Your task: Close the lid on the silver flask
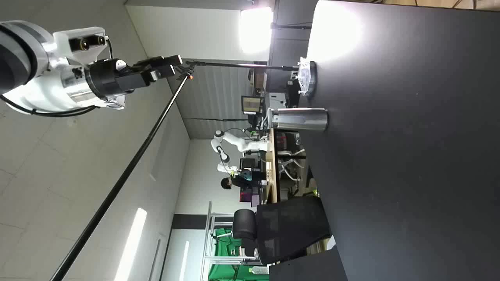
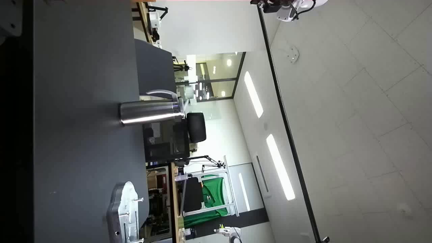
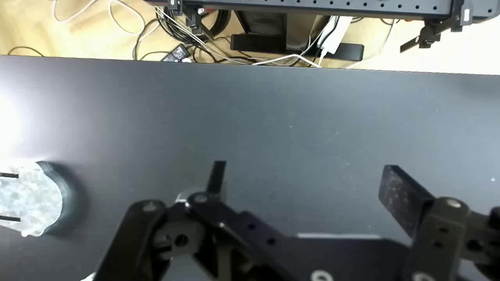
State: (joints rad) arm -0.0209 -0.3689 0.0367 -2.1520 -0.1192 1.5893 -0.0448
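Observation:
The silver flask (image 1: pixel 300 119) stands upright on the dark table; both exterior pictures lie on their side. It also shows in an exterior view (image 2: pixel 146 112), with a pale handle (image 2: pixel 160 91) along its side. A small piece, apparently the lid (image 2: pixel 186 104), sticks up at its top, seemingly raised. My gripper (image 1: pixel 166 69) is high above the table, well apart from the flask, and holds nothing. In the wrist view its fingers (image 3: pixel 304 168) are wide apart with only table between them. A pale rounded edge shows behind the left finger there; I cannot tell whether it is the flask.
A metal plate with upright bolts (image 2: pixel 130 209) stands on the table (image 1: pixel 410 156) near the flask, also at the left of the wrist view (image 3: pixel 29 199). An office chair (image 1: pixel 293 230) is beyond the table edge. Cables (image 3: pixel 215 39) lie past another edge.

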